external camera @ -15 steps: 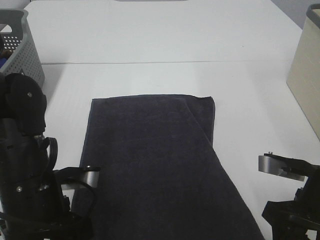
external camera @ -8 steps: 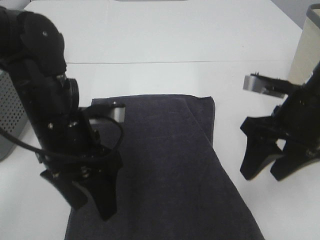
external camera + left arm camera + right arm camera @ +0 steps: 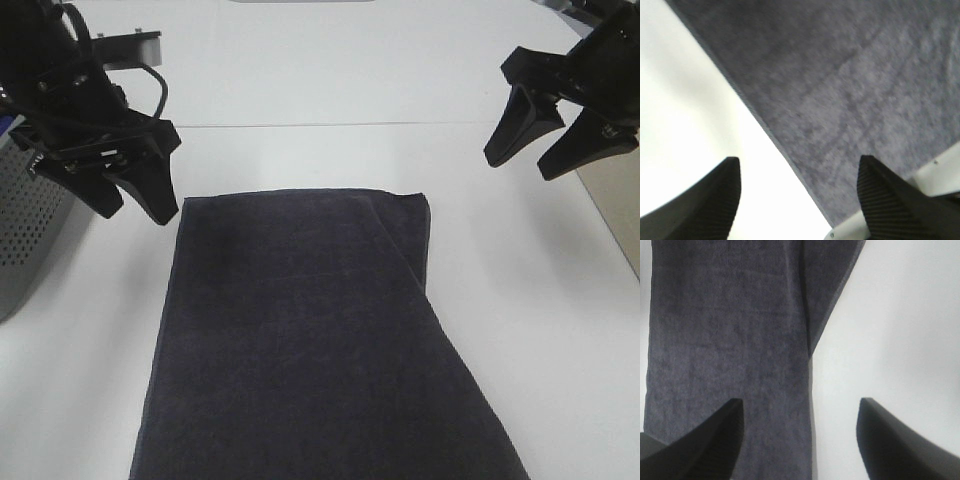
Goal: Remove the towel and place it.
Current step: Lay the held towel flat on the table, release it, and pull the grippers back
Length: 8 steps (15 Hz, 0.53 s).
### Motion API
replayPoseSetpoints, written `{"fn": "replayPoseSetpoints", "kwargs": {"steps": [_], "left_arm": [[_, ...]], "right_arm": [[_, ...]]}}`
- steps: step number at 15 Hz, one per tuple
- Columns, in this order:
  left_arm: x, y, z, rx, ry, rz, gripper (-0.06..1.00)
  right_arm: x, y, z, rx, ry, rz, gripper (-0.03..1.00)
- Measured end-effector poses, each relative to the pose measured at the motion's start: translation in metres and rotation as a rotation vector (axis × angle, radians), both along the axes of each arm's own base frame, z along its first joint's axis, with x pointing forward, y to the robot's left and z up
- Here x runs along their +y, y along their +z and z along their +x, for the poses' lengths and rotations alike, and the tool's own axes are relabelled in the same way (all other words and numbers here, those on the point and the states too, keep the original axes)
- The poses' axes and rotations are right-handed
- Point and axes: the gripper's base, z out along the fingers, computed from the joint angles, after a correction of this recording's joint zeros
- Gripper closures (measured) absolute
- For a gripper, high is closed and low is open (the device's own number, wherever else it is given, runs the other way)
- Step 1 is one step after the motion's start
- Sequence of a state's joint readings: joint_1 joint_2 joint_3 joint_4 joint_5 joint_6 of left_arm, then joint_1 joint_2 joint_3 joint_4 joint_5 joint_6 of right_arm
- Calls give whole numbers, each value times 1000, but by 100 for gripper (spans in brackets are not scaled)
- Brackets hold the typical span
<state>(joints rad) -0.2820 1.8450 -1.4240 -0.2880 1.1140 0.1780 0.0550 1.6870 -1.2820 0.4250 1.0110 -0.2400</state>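
Ext. high: towel [image 3: 310, 340] is seen laid flat on white table [image 3: 300, 100], near end cut off by frame. L gripper [image 3: 137, 212] is held spread, empty, by towel's far-left corner, next to grey basket [image 3: 30, 230]. R gripper [image 3: 520, 168] is held spread, empty, well apart from towel.

L wrist: L gripper [image 3: 797, 160] parted over towel [image 3: 850, 75] edge, nothing gripped.

R wrist: R gripper [image 3: 800, 401] parted, empty; towel [image 3: 725, 330] fold seen beyond.

High camera overlooks the table [image 3: 330, 90]; 2 wrist cameras view its towel [image 3: 300, 330] closer.
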Motion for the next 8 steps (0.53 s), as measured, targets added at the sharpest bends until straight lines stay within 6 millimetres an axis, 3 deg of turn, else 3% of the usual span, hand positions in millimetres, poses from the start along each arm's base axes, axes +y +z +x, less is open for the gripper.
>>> {"fn": "replayPoseSetpoints", "kwargs": {"steps": [3,4,6,8], "left_arm": [[5,-9,12,-46,84,43,26],[3,-24,23,-22,86,61,25],[0,-34,37,-21,87,65,24],[1,-43,65,-38,116,46,24]], "right_arm": [[0,-1,7,-25,-26,-1,23],[0,-9,16,-5,-5,-4,21],[2,-22,37,34,46,-4,20],[5,-38,69,50,67,5,20]]}}
